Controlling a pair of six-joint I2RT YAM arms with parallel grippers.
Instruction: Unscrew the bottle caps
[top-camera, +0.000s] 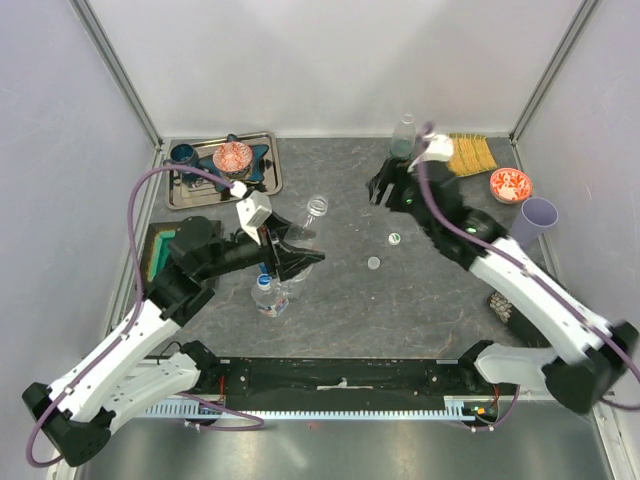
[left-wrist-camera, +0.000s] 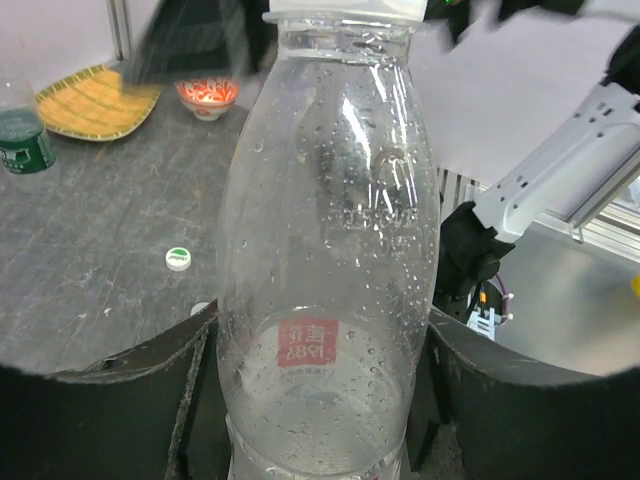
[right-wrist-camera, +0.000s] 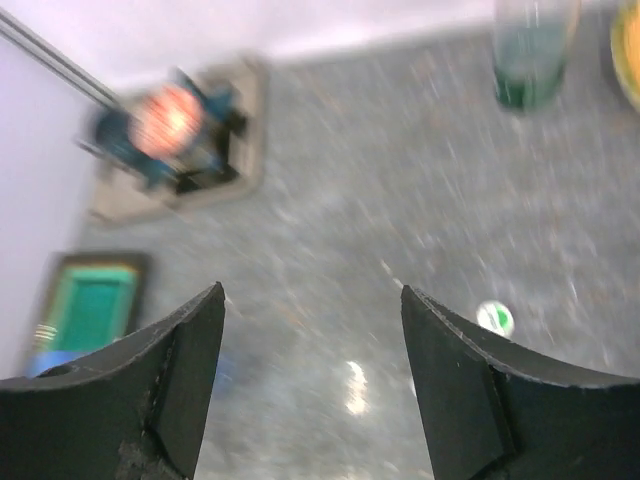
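Note:
My left gripper is shut on a plain clear bottle that stands upright between its fingers, low on the body; a white cap sits on top. This bottle is held up above the table. A clear bottle with a blue-white label stands just in front of the left gripper. The greenish bottle stands at the back, also in the wrist views. My right gripper hovers open and empty near it. Two loose caps lie on the table.
A metal tray with a red bowl stands at the back left, a green tray under the left arm. At the right are a yellow mat, a red bowl and the lilac cup.

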